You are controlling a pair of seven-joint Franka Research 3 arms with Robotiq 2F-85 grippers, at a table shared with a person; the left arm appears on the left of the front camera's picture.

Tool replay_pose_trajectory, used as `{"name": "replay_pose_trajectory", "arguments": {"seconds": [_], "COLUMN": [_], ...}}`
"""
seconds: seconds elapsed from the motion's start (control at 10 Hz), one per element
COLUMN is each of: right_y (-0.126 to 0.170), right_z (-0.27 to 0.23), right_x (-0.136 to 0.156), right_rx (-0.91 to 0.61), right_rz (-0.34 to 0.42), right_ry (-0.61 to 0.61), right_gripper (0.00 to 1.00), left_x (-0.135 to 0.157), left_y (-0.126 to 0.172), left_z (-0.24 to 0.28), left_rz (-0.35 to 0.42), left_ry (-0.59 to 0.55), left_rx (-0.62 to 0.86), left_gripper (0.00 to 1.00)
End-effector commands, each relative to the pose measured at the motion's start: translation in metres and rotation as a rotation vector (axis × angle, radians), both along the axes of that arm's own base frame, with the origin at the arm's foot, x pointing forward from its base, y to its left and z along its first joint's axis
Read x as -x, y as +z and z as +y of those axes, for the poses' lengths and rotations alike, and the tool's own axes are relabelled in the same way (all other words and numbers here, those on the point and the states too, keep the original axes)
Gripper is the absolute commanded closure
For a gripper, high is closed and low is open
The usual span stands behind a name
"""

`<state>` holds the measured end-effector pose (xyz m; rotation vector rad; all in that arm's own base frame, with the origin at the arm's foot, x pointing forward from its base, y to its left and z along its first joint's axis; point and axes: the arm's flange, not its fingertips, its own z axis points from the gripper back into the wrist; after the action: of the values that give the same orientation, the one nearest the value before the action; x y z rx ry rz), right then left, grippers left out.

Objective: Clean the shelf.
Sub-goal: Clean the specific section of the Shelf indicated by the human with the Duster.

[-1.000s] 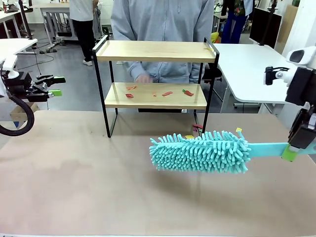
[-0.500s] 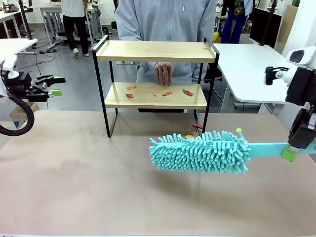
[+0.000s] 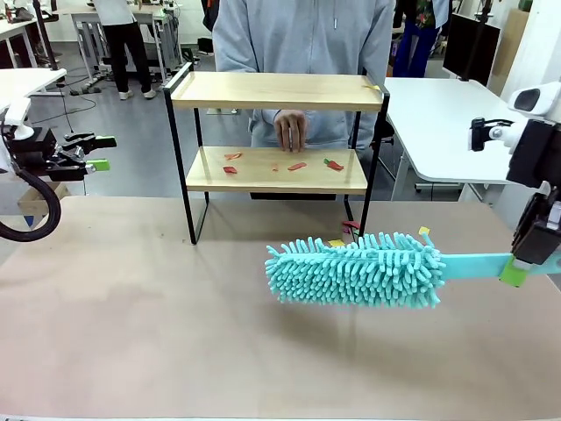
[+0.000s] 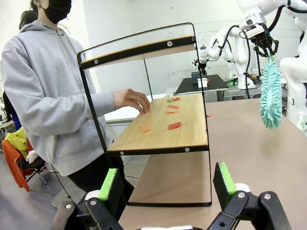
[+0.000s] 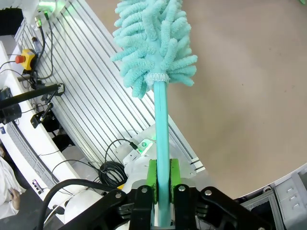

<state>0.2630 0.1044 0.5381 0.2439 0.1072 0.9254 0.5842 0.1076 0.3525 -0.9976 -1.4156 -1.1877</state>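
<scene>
Clamping the turquoise handle [image 5: 161, 124] between its green pads, the right pincer [image 5: 162, 175] held the duster [image 3: 355, 270] roughly level. The fluffy head hung well above the brown surface [image 3: 158, 324], in front of the shelf [image 3: 276, 90]. Gripping the far end of the handle gave the head its longest reach, which a sweep between the boards would probably call for.

The left pincer [image 3: 98, 151] stood with its fingers wide apart and empty. It was off to the left, well clear of the work, and its camera faced the shelf end-on.

The shelf stood at the far edge of the surface, with its open side toward the robot. Small red and orange scraps [image 3: 297, 166] lay scattered on the lower board, and the upper board looked bare. A person's hand [image 3: 290, 132] rested at the back edge of the lower board, possibly to steady the rack. A few loose bits [image 3: 351, 226] lay on the surface near the shelf's right leg.
</scene>
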Motion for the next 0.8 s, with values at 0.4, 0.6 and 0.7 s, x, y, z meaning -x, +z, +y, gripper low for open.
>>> {"name": "replay_pose_trajectory", "arguments": {"seconds": [0.4,0.6,0.7], "right_y": [0.002,0.001,0.006], "right_z": [0.0,0.017,0.034], "right_x": [0.0,-0.003,-0.001], "right_rx": [-0.017,-0.057,-0.077], "right_rz": [-0.011,-0.013,-0.056], "right_ry": [-0.02,-0.042,-0.075], "right_gripper": [0.87,0.87,0.87], "left_x": [0.003,0.003,0.003], "left_y": [0.003,0.003,0.003], "left_z": [0.0,0.0,0.0], "left_rz": [-0.004,-0.004,-0.004], "left_ry": [0.002,0.002,0.002], "left_rx": [0.003,0.003,0.003], "left_gripper": [0.0,0.0,0.0]}}
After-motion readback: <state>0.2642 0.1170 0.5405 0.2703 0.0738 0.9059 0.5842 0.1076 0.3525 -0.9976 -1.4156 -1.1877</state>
